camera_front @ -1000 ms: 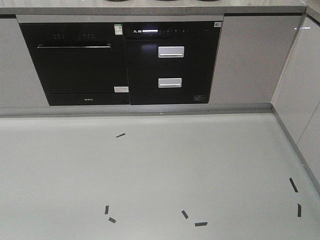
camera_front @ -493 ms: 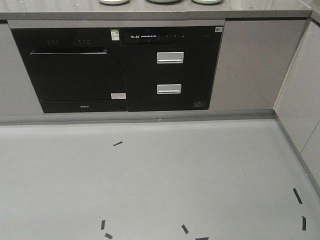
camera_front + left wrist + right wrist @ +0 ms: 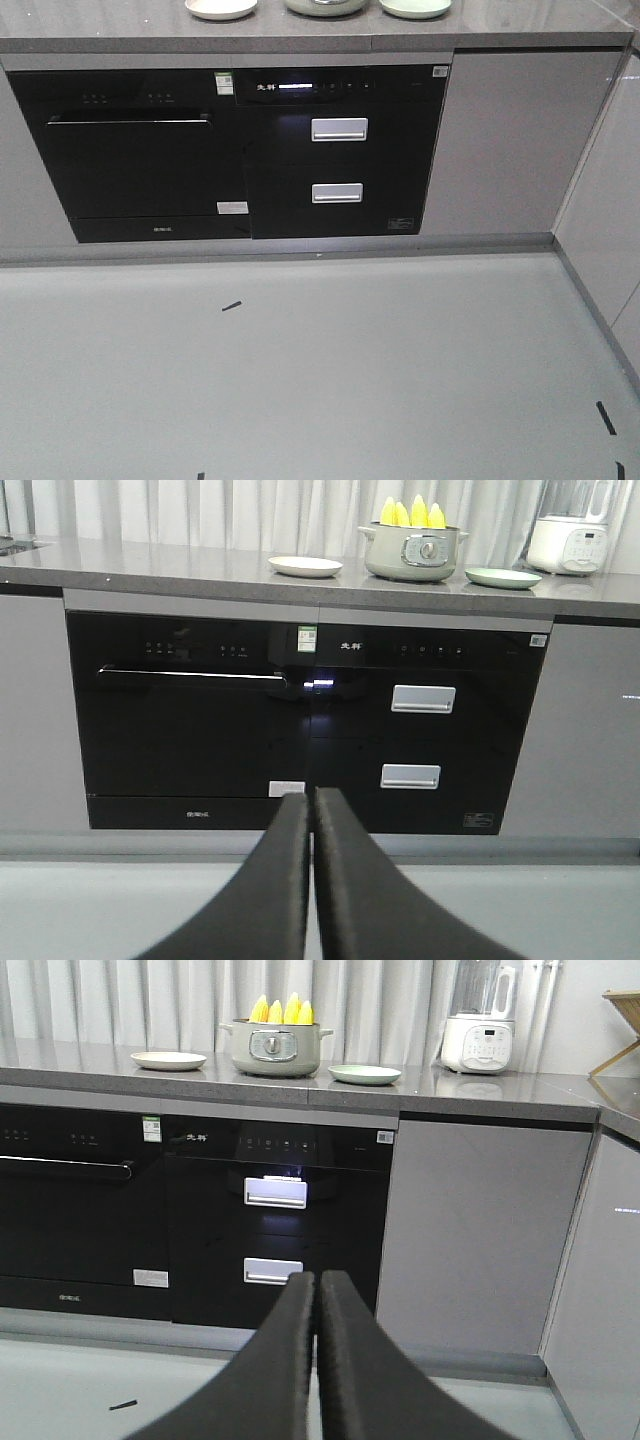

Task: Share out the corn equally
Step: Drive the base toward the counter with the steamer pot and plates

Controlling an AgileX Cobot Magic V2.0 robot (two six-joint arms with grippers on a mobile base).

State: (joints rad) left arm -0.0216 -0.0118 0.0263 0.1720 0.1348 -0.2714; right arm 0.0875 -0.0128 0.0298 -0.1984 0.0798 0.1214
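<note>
While the corn (image 3: 412, 513) stands in the pot (image 3: 415, 555) on the counter (image 3: 150, 568), between a white plate (image 3: 305, 567) and a green plate (image 3: 503, 577), I hold the left gripper (image 3: 309, 798) and right gripper (image 3: 316, 1278) pressed together, empty, well apart from it, nothing shared out yet.

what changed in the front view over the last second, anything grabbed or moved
The view shifted, not the things: the black appliances sit lower and slightly larger, the floor tape marks slid toward the bottom edge, several out of view, and two plates and the pot appeared at the top. The base seems to be rolling toward the counter. Nothing grasped or released; left gripper and right gripper are shut, empty.
</note>
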